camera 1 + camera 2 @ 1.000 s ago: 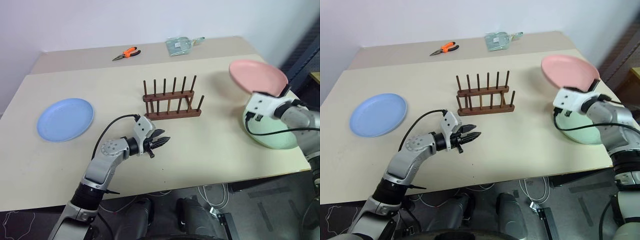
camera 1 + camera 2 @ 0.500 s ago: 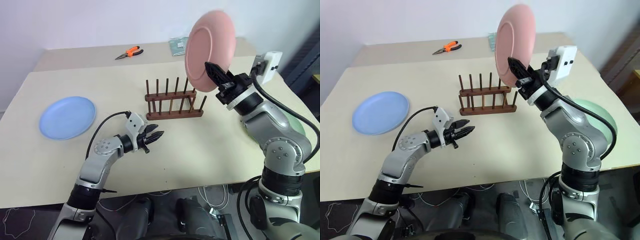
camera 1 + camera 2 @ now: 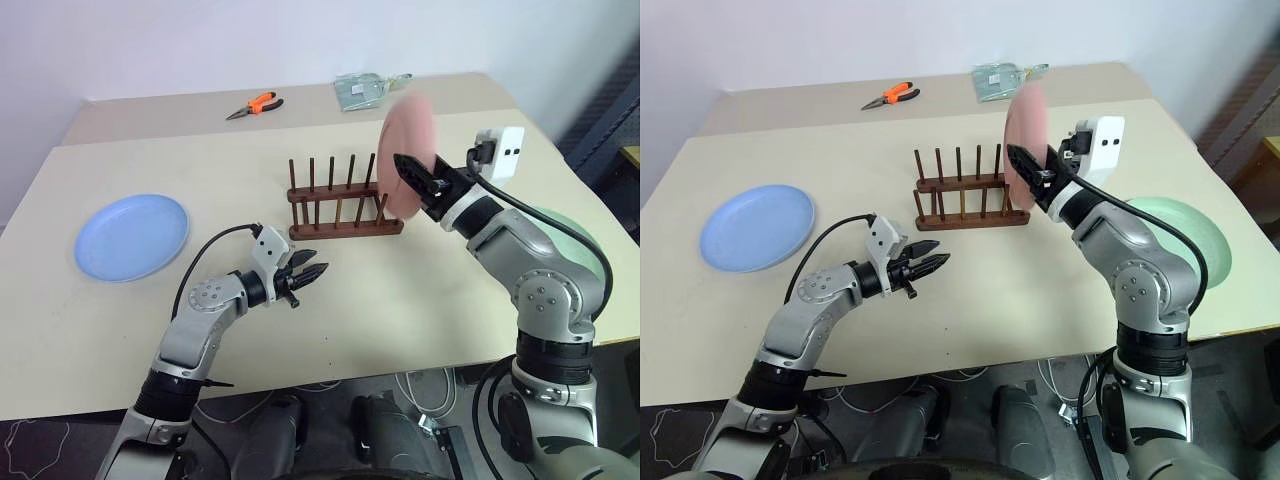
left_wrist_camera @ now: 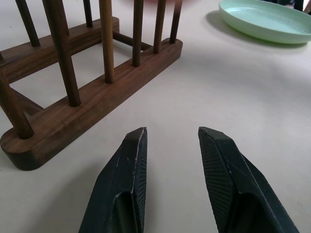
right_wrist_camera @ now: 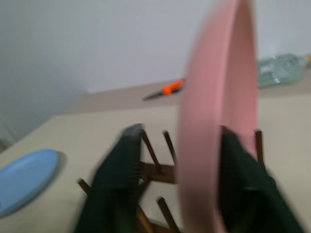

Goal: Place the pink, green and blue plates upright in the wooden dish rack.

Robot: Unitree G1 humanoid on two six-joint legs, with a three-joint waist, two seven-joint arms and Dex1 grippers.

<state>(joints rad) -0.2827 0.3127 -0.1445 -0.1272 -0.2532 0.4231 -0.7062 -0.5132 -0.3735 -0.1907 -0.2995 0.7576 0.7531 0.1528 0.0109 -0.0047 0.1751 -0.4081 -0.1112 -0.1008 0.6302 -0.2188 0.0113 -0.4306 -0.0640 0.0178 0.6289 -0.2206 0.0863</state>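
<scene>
Reaching over the wooden dish rack (image 3: 344, 200), right gripper (image 3: 1025, 166) spread around upright pink plate (image 3: 408, 158).

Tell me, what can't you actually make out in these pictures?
- Pink plate: blurred by motion; whether it sits in the rack yet is unclear.
- Right gripper: blurred; grip on the plate unclear.
- Green plate: partly behind the right arm.
- Clear packet: too small to identify.

Pink plate (image 3: 408, 158), blue plate (image 3: 131, 236), mint-green plate (image 3: 1178, 238), apparently dark-brown rack (image 3: 345, 205)
</scene>
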